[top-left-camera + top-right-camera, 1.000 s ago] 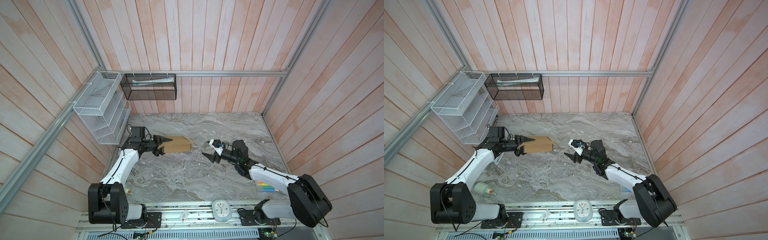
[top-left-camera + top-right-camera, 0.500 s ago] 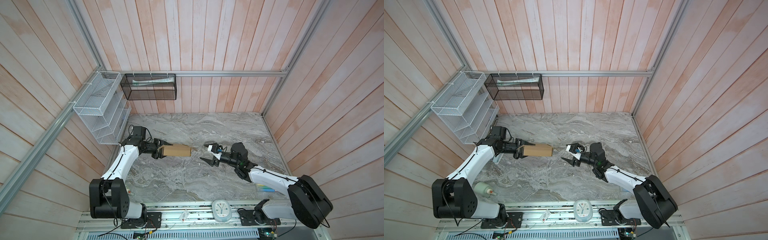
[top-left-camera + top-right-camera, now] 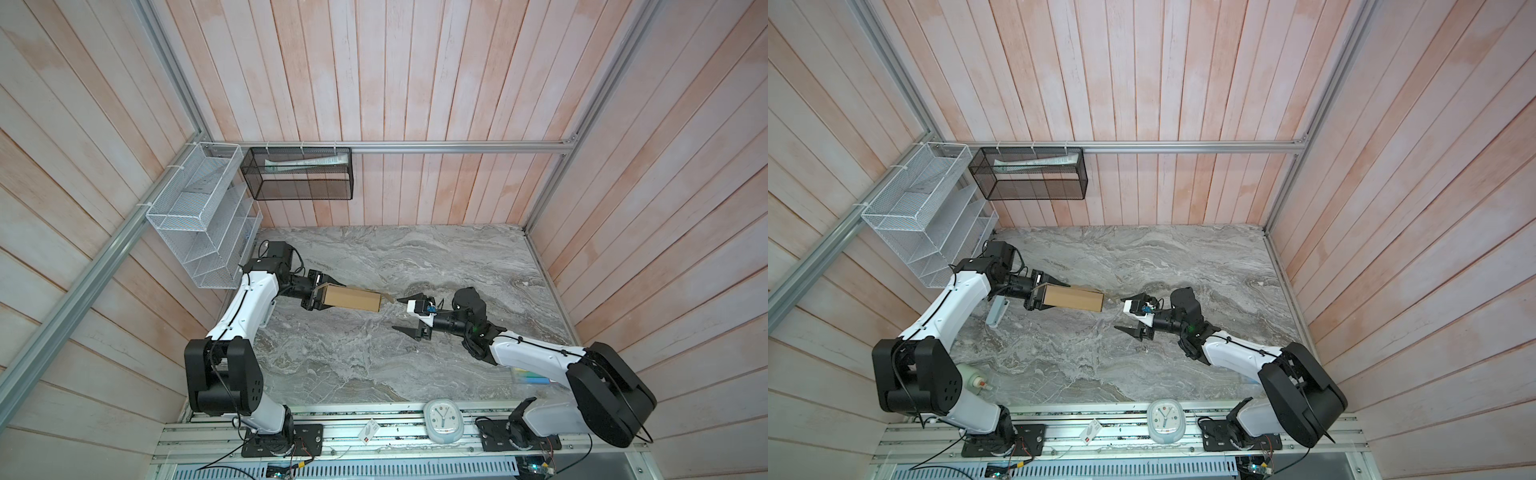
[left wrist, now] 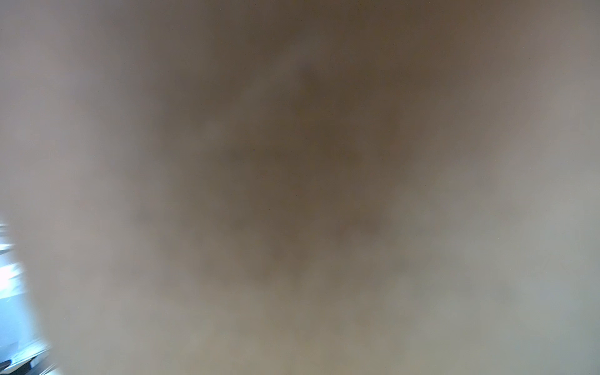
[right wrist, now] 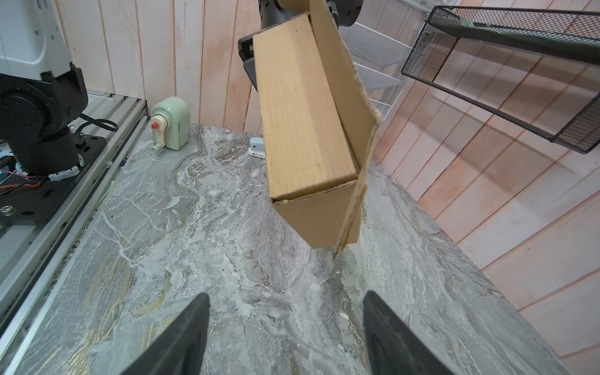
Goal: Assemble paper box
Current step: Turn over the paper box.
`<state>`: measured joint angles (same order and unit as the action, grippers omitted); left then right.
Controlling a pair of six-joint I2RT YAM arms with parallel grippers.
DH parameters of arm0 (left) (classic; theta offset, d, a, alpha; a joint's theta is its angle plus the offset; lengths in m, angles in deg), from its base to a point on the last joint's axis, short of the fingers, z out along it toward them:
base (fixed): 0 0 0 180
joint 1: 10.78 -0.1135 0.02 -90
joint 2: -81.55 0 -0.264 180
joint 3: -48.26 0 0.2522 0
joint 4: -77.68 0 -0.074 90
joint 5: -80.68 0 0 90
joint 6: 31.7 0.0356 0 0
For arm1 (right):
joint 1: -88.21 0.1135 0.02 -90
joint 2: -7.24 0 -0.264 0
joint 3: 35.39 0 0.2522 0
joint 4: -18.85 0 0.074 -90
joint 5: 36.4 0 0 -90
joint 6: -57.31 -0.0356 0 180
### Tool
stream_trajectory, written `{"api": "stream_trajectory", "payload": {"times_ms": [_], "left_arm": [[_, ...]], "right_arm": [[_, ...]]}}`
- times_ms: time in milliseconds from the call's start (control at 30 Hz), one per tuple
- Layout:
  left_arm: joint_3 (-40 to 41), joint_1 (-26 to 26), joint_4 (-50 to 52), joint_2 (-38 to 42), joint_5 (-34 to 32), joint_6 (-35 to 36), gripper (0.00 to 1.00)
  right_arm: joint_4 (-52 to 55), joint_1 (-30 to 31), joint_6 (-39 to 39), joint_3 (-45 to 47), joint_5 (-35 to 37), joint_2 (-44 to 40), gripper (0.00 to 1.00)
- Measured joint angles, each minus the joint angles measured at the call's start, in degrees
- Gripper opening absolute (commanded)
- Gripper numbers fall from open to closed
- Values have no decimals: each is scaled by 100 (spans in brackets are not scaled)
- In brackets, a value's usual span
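The paper box (image 3: 351, 300) (image 3: 1073, 300) is a folded brown cardboard mailer held off the marble table, with one loose flap (image 5: 344, 84) standing out along its side. My left gripper (image 3: 320, 296) (image 3: 1040, 296) is shut on the box's left end. A brown blur fills the left wrist view. My right gripper (image 3: 395, 313) (image 3: 1118, 314) is open and empty, a short way right of the box's free end. In the right wrist view the box (image 5: 302, 123) hangs ahead of the spread black fingers (image 5: 191, 324) of the right gripper (image 5: 285, 294).
A mint pencil sharpener (image 5: 170, 123) (image 3: 976, 380) stands near the left arm's base. A small grey-blue item (image 3: 996, 311) lies under the left arm. A white wire rack (image 3: 199, 216) and a black mesh basket (image 3: 297, 174) hang on the walls. A clock (image 3: 442, 419) sits on the front rail.
The left gripper has rolled the box so that a narrower face shows from above. The right gripper has moved a little left toward the box, still open.
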<state>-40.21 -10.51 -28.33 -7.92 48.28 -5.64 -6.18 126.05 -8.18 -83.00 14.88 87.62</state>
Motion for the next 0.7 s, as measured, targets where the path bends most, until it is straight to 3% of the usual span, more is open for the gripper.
{"api": "stream_trajectory", "payload": {"times_ms": [700], "left_arm": [[-356,-2,498,-142,2,444,26]], "right_arm": [[-267,105,125,-925,-354,702,75]]}}
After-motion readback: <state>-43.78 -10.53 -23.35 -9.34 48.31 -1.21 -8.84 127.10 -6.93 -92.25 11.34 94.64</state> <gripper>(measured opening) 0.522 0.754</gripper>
